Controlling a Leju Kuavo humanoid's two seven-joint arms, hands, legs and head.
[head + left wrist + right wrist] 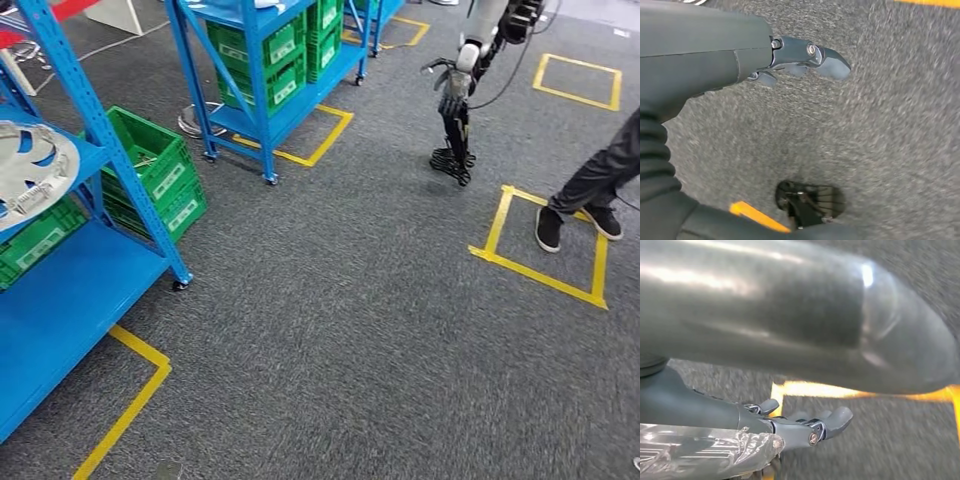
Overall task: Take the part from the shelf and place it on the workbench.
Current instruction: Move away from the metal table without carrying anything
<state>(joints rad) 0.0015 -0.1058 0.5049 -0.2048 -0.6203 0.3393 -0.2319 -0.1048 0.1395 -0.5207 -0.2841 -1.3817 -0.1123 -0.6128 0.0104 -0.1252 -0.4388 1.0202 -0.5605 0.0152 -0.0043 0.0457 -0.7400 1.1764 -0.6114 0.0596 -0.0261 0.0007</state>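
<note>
My head camera looks down from high across the grey carpet toward the blue shelf. Both wrist cameras sit close behind their hands, facing that same carpet.

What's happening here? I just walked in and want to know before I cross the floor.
The robot is out on the grey carpet beside a blue shelf, and nothing is being handled yet. A round silver part lies on that shelf, untaken. The left hand hangs over the carpet holding nothing. The right hand holds nothing either. A person stands close by.
</note>
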